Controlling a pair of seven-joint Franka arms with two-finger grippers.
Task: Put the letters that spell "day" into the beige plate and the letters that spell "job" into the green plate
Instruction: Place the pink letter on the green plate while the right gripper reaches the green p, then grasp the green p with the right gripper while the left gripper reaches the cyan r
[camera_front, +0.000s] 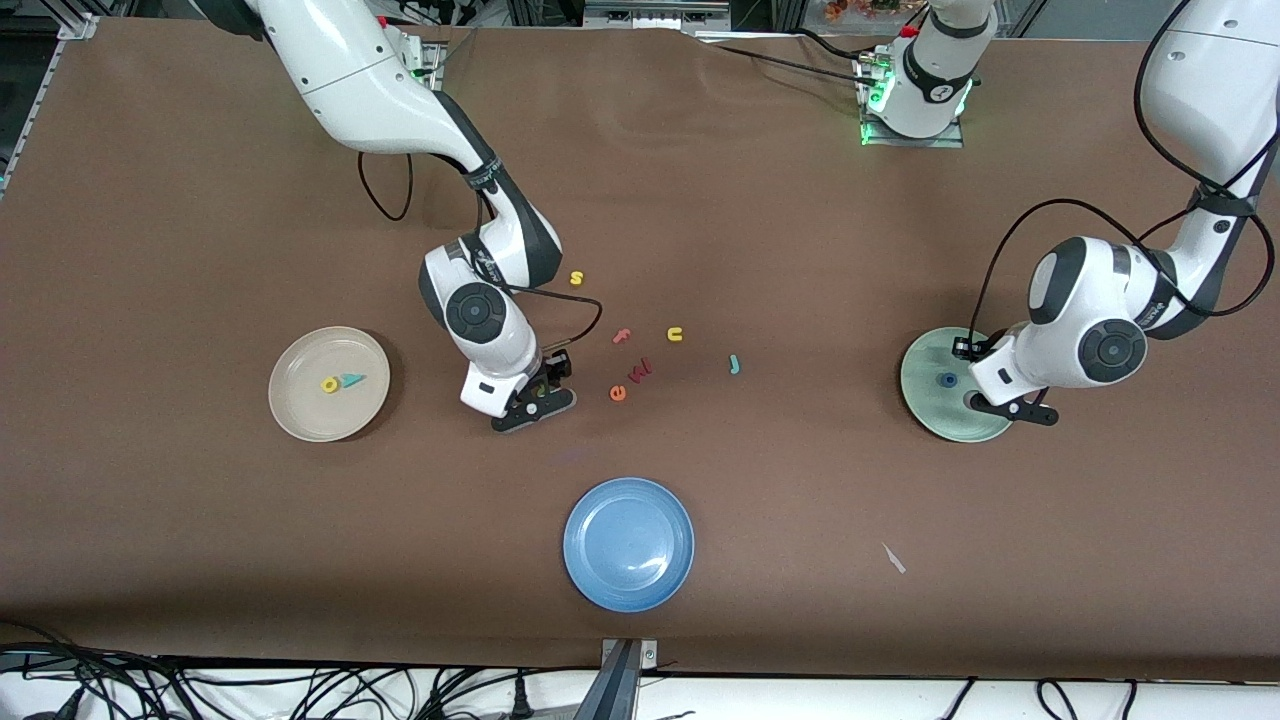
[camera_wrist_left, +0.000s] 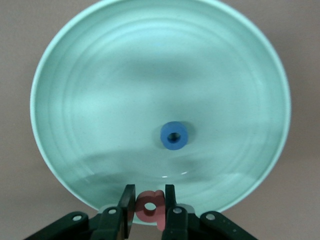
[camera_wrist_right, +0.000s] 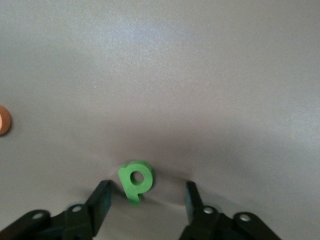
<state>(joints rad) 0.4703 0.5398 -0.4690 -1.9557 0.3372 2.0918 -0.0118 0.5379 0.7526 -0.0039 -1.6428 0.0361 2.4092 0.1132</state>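
My right gripper (camera_front: 545, 395) is down on the table at centre-left of the front view, jaws apart with the green d (camera_wrist_right: 135, 181) between them, not yet pinched; in the right wrist view the letter sits nearer one finger, gaps on both sides. The left gripper (camera_wrist_left: 150, 207) hangs over the green plate (camera_front: 925, 405) at the right of the frame, clenched on the red b (camera_wrist_left: 151, 207); the blue o (camera_wrist_left: 173, 135) already lies in that plate. The beige plate (camera_front: 300, 415) at left holds the yellow a (camera_front: 329, 384) and the teal y (camera_front: 352, 379), side by side. The j (camera_front: 734, 364) lies on bare table right of centre, between the loose letters and the green plate. Leftovers: s (camera_front: 576, 278), f (camera_front: 622, 336), u (camera_front: 675, 334), e (camera_front: 618, 393) and a pink letter (camera_front: 640, 370) just above the e. The blue plate (camera_front: 628, 543) sits at bottom centre. Handling, my guess: the letters are foam, nearly weightless, soft, so a light squeeze should do; too hard may squash one or pop it out sideways. I'd take the d by its side edges at the bowl, centred between the pads. The b looks held through its bowl, and should drop free when released.
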